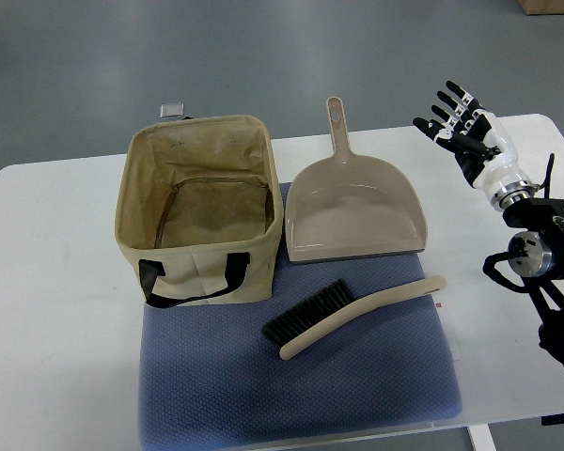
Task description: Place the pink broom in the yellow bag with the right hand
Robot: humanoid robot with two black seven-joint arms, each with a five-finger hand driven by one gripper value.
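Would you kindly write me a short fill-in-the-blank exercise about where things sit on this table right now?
1. The broom lies on the blue ____.
2. The bag stands open, and inside it looks ____.
3. The dustpan lies to the ____ of the bag in the picture.
4. The right hand has its fingers ____ and holds nothing.

Missing words: mat; empty; right; spread

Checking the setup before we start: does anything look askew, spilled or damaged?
Nothing stands out. The bag stands upright and open, the dustpan and broom lie flat on the blue mat, nothing spilled. The right robot hand hovers open, holding nothing.
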